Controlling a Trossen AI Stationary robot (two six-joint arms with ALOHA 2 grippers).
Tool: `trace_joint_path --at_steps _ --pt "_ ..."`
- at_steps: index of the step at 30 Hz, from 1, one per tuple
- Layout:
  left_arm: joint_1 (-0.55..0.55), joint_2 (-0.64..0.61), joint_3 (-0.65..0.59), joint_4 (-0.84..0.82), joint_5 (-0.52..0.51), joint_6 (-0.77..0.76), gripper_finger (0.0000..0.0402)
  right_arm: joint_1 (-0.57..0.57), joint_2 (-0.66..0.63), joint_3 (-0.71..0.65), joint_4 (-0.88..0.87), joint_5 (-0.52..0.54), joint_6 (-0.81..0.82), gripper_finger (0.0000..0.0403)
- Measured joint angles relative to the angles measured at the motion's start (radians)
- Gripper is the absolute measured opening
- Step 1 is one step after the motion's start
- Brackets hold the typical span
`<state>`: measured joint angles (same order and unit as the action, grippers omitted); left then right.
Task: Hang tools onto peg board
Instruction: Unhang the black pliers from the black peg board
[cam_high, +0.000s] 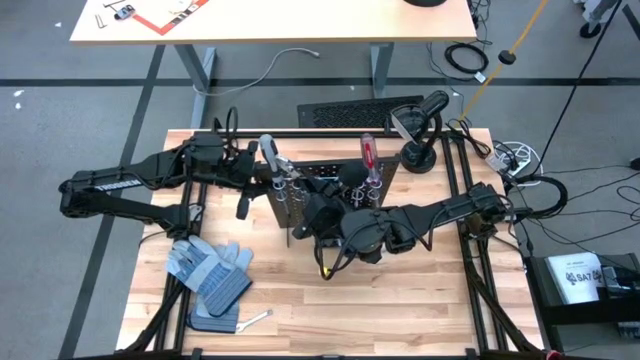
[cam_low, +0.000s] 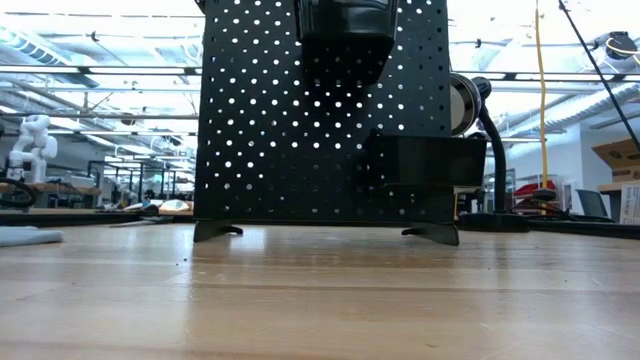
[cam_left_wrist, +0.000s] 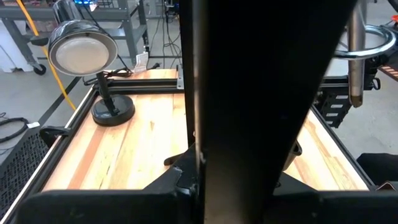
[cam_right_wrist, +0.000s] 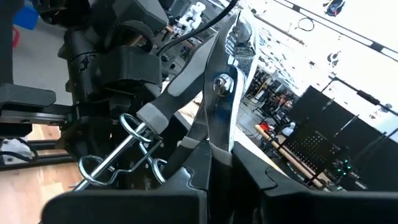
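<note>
The black peg board (cam_low: 320, 120) stands upright mid-table on its two feet, its box bin (cam_low: 420, 165) low on one side. A grey-handled screwdriver (cam_high: 268, 150) and a red-handled one (cam_high: 367, 150) stand in the board's silver rings (cam_right_wrist: 134, 134). My left gripper (cam_high: 252, 180) is shut at the board's left end. My right gripper (cam_high: 322, 215) is level, just in front of the board. It is shut on black-and-silver pliers (cam_right_wrist: 219, 84) close to the rings. A silver wrench (cam_high: 255, 320) lies flat near the table's front edge. My left gripper has the peg board's left edge (cam_left_wrist: 249, 155) between its fingers, coming level from the table's left. The panel fills the wrist view, so the exact spot is hidden. My right gripper pinches one dark handle of the pliers (cam_right_wrist: 214, 140) between its two fingers. The pliers run along the fingers, silver jaws (cam_right_wrist: 239, 34) pointing away. The other handle (cam_right_wrist: 165, 106) splays out toward the rings, and the pliers are clear of the table.
Blue-grey work gloves (cam_high: 210, 270) lie at the front left beside the wrench. A desk lamp (cam_high: 420, 140) stands at the far right corner. A black ribbed mat (cam_high: 360, 110) lies beyond the far edge. Bare wood (cam_high: 400, 300) lies at the front right.
</note>
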<state>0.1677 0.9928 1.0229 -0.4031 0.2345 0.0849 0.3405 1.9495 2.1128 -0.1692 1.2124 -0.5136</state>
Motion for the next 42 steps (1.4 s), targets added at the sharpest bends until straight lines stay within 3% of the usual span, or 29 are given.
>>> trace_joint_path --at_steps 19,42 --pt "0.000 0.001 0.000 -0.001 -0.001 0.000 0.0063 -0.003 -0.001 0.001 0.061 -0.052 -0.140 0.0024" --pt "0.000 0.002 0.000 0.005 -0.004 -0.001 0.0063 -0.013 0.000 0.001 0.227 -0.001 -0.223 0.0024"
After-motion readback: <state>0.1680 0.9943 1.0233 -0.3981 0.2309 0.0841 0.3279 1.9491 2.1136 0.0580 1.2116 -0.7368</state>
